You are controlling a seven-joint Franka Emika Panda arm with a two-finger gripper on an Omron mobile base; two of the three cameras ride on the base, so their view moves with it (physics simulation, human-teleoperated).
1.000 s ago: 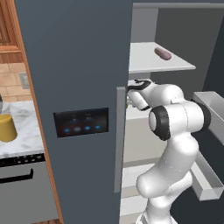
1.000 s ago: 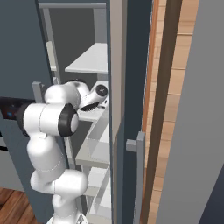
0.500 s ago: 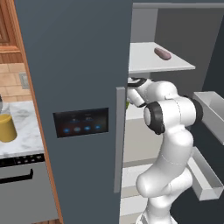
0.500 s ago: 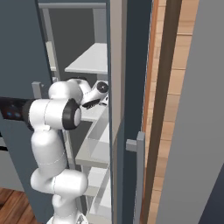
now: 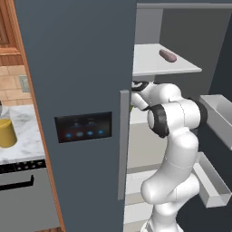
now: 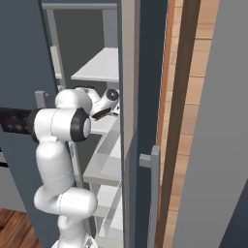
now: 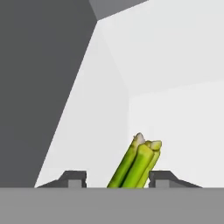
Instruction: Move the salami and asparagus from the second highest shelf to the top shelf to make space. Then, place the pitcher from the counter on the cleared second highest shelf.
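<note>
In the hand view the end effector has its two dark fingertips standing apart, with the asparagus rising between them. The green bundle leans toward the right-hand tip, and a clear gap remains on its left. Whether either tip actually presses on the stalks cannot be told, so a firm hold cannot be confirmed. The asparagus sits on the pale surface of the second highest shelf, with the dark grey fridge wall at the left of that view.

From the left base view the white arm reaches into the open fridge, its wrist going in behind the edge of the fridge door just under the top shelf. A sliver of green shows at that door edge beside the wrist.

On the top shelf the salami lies near the right front corner, well apart from the end effector. Farther right, two grey door bins hang on the open door; their contents cannot be made out.

To the left, the counter carries the pitcher near its left edge; what it holds cannot be seen.

In the right base view the arm's forearm points into the fridge between the shelves.
</note>
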